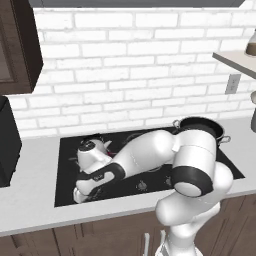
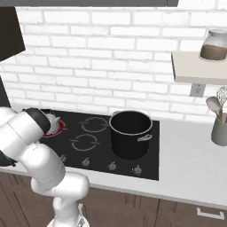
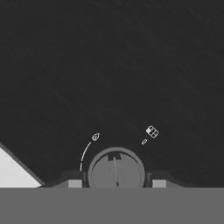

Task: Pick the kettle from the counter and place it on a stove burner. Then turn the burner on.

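The kettle (image 1: 91, 146) sat on the black cooktop (image 1: 67, 170) toward its back left corner, on a burner (image 2: 54, 129) that glowed red around it in the right base view. The gripper (image 1: 83, 196) was down at the cooktop's front left corner, just in front of the kettle and apart from it. In the hand view its fingertips (image 3: 75, 183) stood either side of a round grey knob (image 3: 116, 169), close against it, though I could not tell whether they pressed it. Small white icons (image 3: 152, 131) beside the knob were too small to read.

A black pot (image 2: 130, 133) stood on the right side of the cooktop; its inside was dark. A grey holder (image 2: 219, 130) on the bench (image 2: 190, 155) held utensils, and a jar (image 2: 214, 45) of brown stuff sat on a wall shelf (image 2: 197, 68).
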You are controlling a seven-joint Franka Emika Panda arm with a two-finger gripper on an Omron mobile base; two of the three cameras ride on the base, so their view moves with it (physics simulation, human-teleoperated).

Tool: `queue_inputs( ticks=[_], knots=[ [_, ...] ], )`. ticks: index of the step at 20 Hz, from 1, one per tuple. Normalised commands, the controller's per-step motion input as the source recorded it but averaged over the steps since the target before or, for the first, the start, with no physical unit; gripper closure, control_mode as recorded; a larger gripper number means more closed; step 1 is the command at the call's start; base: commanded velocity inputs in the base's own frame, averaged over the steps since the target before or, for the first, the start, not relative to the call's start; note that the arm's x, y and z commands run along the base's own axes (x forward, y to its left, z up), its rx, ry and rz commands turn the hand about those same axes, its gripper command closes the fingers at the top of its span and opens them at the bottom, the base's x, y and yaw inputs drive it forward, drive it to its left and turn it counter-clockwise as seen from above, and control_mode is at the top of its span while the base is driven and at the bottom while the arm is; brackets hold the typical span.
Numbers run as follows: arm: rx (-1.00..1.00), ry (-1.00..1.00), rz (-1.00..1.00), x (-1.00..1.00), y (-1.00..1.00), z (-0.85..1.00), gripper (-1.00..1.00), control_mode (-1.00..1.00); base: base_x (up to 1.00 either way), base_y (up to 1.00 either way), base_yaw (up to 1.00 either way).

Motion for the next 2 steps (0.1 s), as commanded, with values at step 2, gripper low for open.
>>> queue_inputs(
  ticks=[2],
  knots=[
    [0.00, 0.00, 0.36, -0.07, -0.06, 0.00, 1.00, -1.00, 0.00, 0.00, 0.00]
  ],
)
